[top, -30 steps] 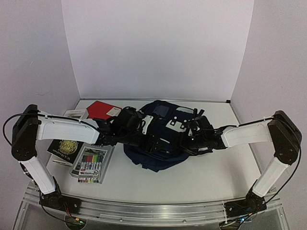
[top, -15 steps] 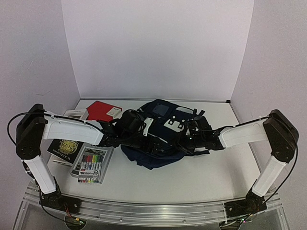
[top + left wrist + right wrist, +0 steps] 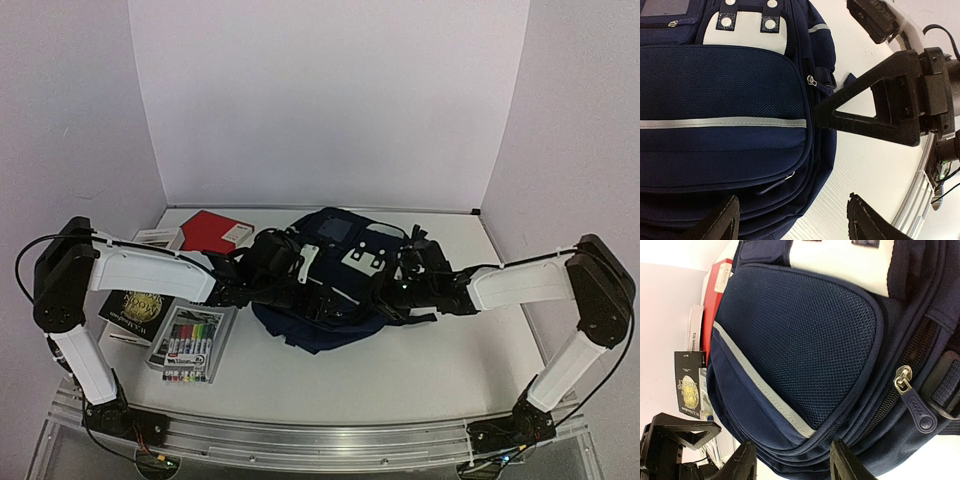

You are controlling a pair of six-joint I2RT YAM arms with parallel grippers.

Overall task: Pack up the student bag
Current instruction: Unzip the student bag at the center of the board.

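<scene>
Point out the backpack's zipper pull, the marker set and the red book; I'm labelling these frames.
zipper pull (image 3: 919, 414): right wrist view, on its navy rubber tab.
marker set (image 3: 190, 343): top external view, middle of the pack.
red book (image 3: 208, 230): top external view, middle of its cover.

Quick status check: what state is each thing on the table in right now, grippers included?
Student bag: lying flat, front up, visible zips closed.
Left gripper: open, over the bag's edge.
Right gripper: jaws apart astride the bag's edge; grip unclear.
Marker set: in its pack, flat.
Red book: closed, flat.
Black book: closed, flat.
</scene>
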